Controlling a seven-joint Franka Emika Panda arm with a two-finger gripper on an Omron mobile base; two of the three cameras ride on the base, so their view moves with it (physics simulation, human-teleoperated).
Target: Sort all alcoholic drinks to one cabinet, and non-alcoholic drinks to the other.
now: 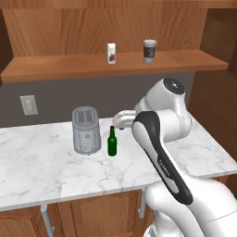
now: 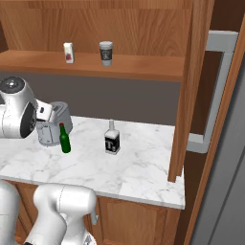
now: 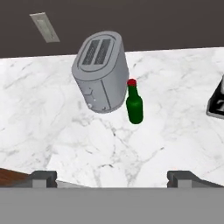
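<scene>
A slim dark-green bottle with a red cap stands upright on the marble counter, just right of the grey toaster. A clear squarish bottle with a black label stands further right, cut by the edge of the hand view. On the wooden shelf above stand a small white carton and a paper coffee cup. My gripper hovers over the counter in front of the green bottle, open, with nothing between its fingers.
The wooden shelf runs along the back wall above the counter. A wall outlet sits left of the toaster. A tall wooden panel closes the counter's right end, with a grey appliance handle beyond it.
</scene>
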